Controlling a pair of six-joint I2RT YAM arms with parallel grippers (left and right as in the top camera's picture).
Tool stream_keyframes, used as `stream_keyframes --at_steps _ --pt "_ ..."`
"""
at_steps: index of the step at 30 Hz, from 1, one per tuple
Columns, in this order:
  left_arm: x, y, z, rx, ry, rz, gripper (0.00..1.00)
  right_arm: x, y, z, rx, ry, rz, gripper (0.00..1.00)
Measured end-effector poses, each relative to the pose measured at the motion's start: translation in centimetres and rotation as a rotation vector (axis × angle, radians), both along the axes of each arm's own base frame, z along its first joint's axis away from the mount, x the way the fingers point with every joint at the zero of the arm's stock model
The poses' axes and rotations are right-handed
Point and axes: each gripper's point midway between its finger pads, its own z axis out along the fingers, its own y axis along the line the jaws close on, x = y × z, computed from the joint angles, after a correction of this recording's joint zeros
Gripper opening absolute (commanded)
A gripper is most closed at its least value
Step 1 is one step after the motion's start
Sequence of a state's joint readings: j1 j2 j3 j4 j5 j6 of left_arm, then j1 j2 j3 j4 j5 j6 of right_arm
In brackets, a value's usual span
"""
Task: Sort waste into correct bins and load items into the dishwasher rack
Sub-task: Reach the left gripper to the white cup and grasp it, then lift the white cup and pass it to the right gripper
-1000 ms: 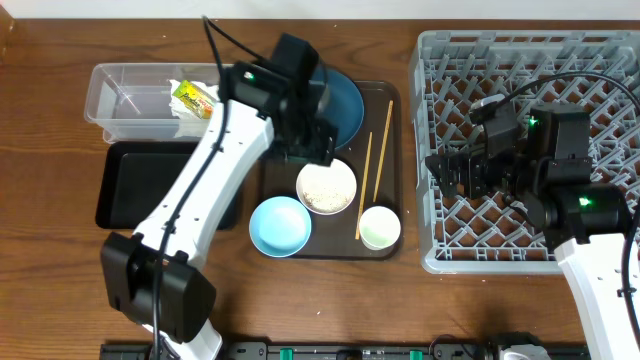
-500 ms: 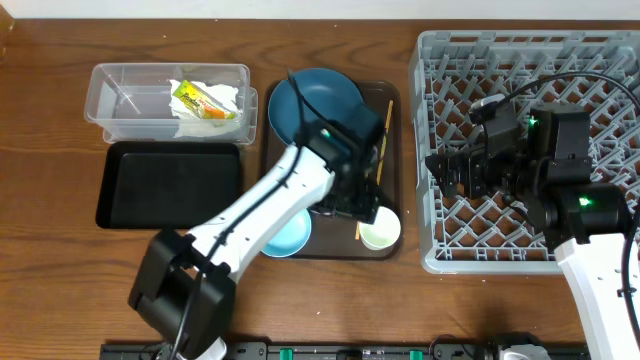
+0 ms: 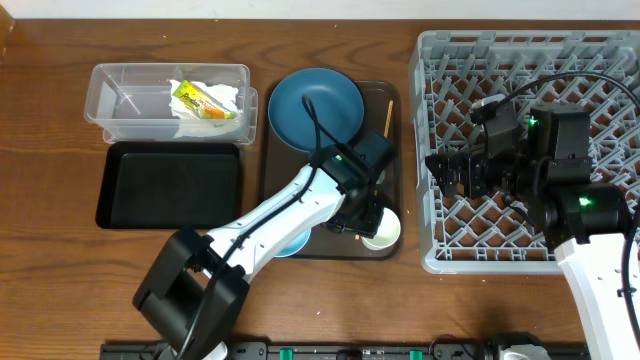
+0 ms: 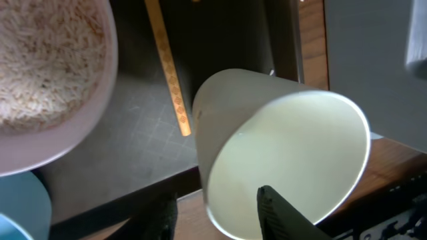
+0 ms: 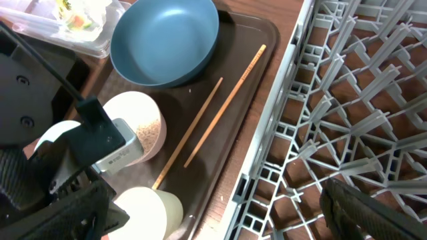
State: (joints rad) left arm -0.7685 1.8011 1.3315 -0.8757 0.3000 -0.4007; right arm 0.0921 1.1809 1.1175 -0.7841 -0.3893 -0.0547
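**Clear tub** [image 3: 125, 100], far left: holds crumpled napkins [image 3: 222, 96] and the snack wrapper [image 3: 196, 99]. Both are light and soft.

**Black tray** [image 3: 165, 185], just in front of the tub: nothing seen in it.

**Serving tray** [image 5: 250, 133], centre: carries all the tableware.

- **Dark blue bowl** [image 3: 315, 108], at the back. Rigid and probably smooth, so best pinched at the rim.
- **Light blue bowl** [image 4: 13, 212], front left, mostly hidden under the arm.
- **Cream bowl** [image 4: 47, 80], middle. It holds loose rice [image 4: 37, 53], which would spill if the bowl is tipped.
- **Chopsticks** [image 5: 227, 90], right side, lying flat. They are thin and stiff and likely to roll, so a mid-length grip looks best.
- **Small white cup** [image 4: 287, 153], front right corner, upright and empty. It is thin-walled, light and probably slick, and liable to tip or skid under a sideways push. The only practical hold is across the wall at the rim.

**Left gripper** [image 4: 213, 203]: parted and astride the cup's near wall, with one finger inside the mouth and one outside. It is not yet clamped.

**Dishwasher rack** [image 3: 440, 255], far right: no items seen in it.

**Right gripper** [image 3: 445, 168]: spread wide, holding nothing, above the rack's left edge.
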Motion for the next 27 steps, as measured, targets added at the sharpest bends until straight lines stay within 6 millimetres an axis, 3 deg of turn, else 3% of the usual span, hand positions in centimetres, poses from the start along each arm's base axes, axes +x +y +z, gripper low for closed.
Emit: stream_keyframes --at_steps 8,10,21,24,27 --pt "-0.1 -0.2 -0.8 0.004 -0.02 -0.004 0.19 0.0 0.0 0.0 0.0 0.001 0.0 0.99" --pt "-0.1 -0.1 -1.2 0.004 -0.02 -0.002 0.06 0.0 0.0 0.0 0.0 0.001 0.0 0.99" --pt "0.4 0.0 -0.7 -0.081 0.045 0.037 0.06 0.0 0.0 0.0 0.018 0.014 -0.019 0.99" --pt "2.0 1.0 0.9 -0.178 0.071 0.082 0.06 -0.1 0.3 0.1 0.037 0.019 -0.011 0.99" --pt "4.1 2.7 4.0 -0.317 0.058 0.136 0.06 -0.2 1.0 0.5 0.072 0.014 0.015 0.99"
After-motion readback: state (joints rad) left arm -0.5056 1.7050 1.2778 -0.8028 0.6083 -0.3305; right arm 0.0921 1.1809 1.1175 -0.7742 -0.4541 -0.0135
